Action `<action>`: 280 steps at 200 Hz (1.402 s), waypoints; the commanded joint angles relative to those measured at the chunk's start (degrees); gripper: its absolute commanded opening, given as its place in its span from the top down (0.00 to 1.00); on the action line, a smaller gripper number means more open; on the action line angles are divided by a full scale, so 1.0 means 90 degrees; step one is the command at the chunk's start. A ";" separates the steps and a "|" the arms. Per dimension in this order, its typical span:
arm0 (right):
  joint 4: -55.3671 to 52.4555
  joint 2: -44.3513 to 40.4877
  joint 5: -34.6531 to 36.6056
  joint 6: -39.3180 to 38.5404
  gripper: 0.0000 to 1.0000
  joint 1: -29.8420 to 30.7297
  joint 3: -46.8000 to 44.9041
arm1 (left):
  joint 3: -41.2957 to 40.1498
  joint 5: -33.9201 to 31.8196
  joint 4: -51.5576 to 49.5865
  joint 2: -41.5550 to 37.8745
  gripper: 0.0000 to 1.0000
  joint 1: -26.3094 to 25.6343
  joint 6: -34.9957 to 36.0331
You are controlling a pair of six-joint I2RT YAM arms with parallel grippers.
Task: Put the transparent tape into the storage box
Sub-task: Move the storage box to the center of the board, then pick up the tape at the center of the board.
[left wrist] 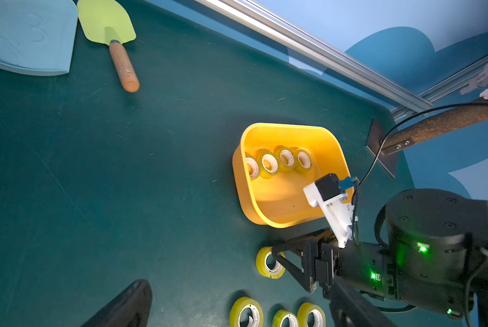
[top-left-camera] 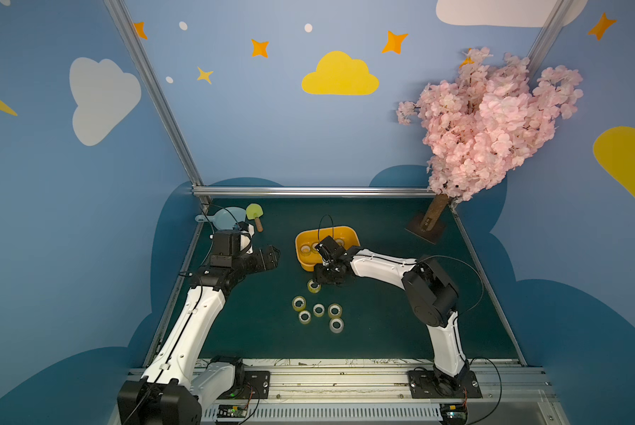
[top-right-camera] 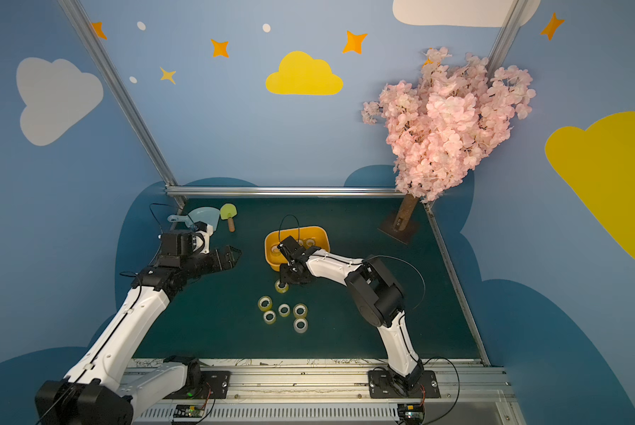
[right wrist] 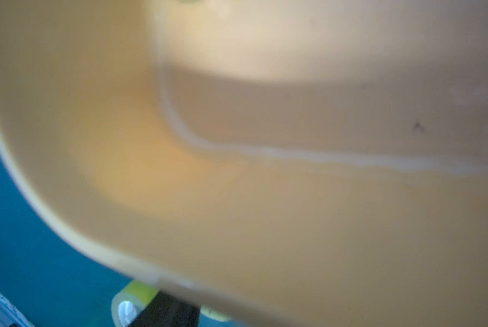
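The right gripper (left wrist: 275,253) had its tips down on 1 tape roll (left wrist: 261,264) — it could not be told if the jaws squeezed it or only touched it. That roll sat on the green mat (left wrist: 152,198), just beside the storage box (left wrist: 265,209) on the robot's side, not inside it. 4 more rolls (left wrist: 269,164) lay in a row in the box. 5 loose rolls (top-left-camera: 318,310) sat in a bunch on the mat, closer to the robot. The left gripper (top-left-camera: 273,256) hung over the mat with its jaws wide apart — holding nothing. A blue dustpan (left wrist: 25,36) and a green shovel (left wrist: 107,19) lay in the far corner.
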 commanded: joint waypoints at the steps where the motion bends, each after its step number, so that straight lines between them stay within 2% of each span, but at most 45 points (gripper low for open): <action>1: -0.0346 -0.0251 0.0323 -0.0142 0.46 0.0131 -0.0076 | 0.0009 0.0147 -0.0022 -0.0097 0.00 0.0021 0.0010; 37: -0.0575 -0.0130 0.0630 -0.0167 0.47 0.0272 -0.0107 | 0.0013 0.0166 -0.0018 -0.0091 0.00 0.0023 0.0002; 76: -0.1317 -0.0022 0.1487 -0.0326 0.50 0.0450 0.0032 | 0.0011 0.0176 -0.0005 -0.0074 0.00 0.0026 -0.0003; 109: -0.1441 0.0059 0.1563 -0.0511 0.56 0.0499 -0.0070 | 0.0003 0.0122 -0.0017 -0.0060 0.00 0.0021 0.0013; 135: -0.1432 0.0001 0.1545 -0.0547 0.65 0.0504 -0.0245 | -0.0002 0.0065 -0.0041 -0.0067 0.00 0.0011 0.0040; 216: -0.0968 -0.1599 0.1386 -0.0950 1.00 0.0508 -0.1305 | -0.0001 0.0045 -0.0071 -0.0038 0.00 -0.0058 0.0090; 225: -0.0999 -0.1755 0.1374 -0.1003 1.00 0.0509 -0.1342 | -0.0002 -0.0160 -0.0081 -0.0053 0.00 -0.0062 0.0098; 280: -0.1147 -0.2892 0.1116 -0.1265 1.00 0.0499 -0.1483 | -0.0024 -0.0240 -0.0052 -0.0116 0.00 -0.0068 0.0109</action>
